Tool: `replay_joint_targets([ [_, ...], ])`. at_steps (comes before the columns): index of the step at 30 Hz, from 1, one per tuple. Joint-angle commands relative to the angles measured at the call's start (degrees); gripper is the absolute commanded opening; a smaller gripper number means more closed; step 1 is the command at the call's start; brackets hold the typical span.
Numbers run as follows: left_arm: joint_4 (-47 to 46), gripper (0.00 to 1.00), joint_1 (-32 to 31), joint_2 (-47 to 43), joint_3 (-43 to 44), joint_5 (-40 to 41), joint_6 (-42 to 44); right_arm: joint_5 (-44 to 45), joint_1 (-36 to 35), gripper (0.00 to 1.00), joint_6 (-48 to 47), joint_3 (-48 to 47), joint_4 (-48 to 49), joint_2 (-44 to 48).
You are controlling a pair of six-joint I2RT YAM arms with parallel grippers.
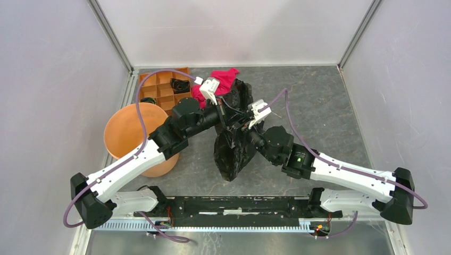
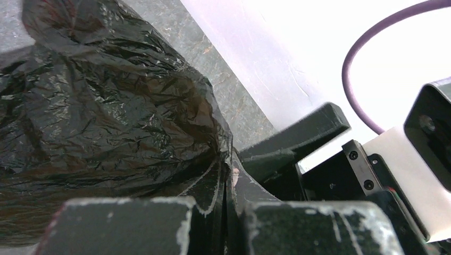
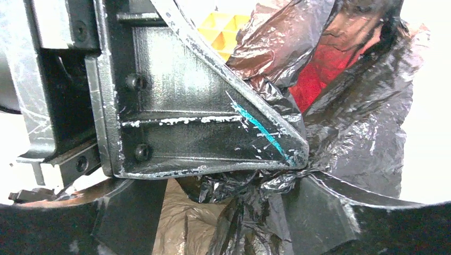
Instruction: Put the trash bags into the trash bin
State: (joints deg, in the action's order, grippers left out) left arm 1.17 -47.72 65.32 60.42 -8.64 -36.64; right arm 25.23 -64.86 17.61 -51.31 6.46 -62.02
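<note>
Black wrinkled film fills both of my wrist views: the trash bag [image 1: 232, 154] is gathered between my two grippers over the middle of the table [image 1: 319, 106]. Its lower end tapers toward my bases, and I cannot tell whether that end rests on the surface. My left gripper [image 2: 227, 204] is clenched on a fold of the bag, the film squeezed into the thin slit between its two scuffed fingers [image 2: 122, 223]. My right gripper [image 3: 298, 172] is closing on the same bag just beside it, with crumpled plastic bunched between its open fingers. The rest of the bag rises past both grippers toward the far side. Left of the bag, apart from it, the trash bin [image 1: 125, 135] stands upright with its mouth open, and my left arm crosses its right edge. Farther back, by the far left corner, lies an orange tray [image 1: 159, 87] of square compartments with dark bits in some. A red-pink cloth [image 1: 226, 78] lies just right of the tray, against the bag's upper part.
</note>
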Motion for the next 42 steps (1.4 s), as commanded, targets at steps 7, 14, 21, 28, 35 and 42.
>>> replay_joint_targets([
  [7,4.61,0.16,-0.26,-1.91,4.16,2.54,1.70,3.42,-0.05,0.02,-10.23,3.83,14.38,-0.14],
  [14,17.54,0.97,-0.27,-4.69,9.20,10.80,9.26,7.12,0.13,0.00,-9.94,6.03,6.38,2.54],
  [21,34.33,1.00,-0.26,-13.22,11.47,27.93,13.36,10.34,5.28,0.00,-9.08,8.72,-2.97,10.69],
  [28,55.24,1.00,0.39,-11.30,12.22,59.19,5.26,10.91,10.51,0.00,-11.20,7.28,-10.02,20.05],
  [35,57.55,1.00,4.58,-4.42,11.03,58.31,3.85,10.90,10.54,0.00,-10.14,5.45,-14.11,25.11],
  [42,52.68,0.73,6.88,-5.77,6.01,48.94,5.31,9.13,10.52,0.00,-7.83,3.97,-16.97,27.44],
])
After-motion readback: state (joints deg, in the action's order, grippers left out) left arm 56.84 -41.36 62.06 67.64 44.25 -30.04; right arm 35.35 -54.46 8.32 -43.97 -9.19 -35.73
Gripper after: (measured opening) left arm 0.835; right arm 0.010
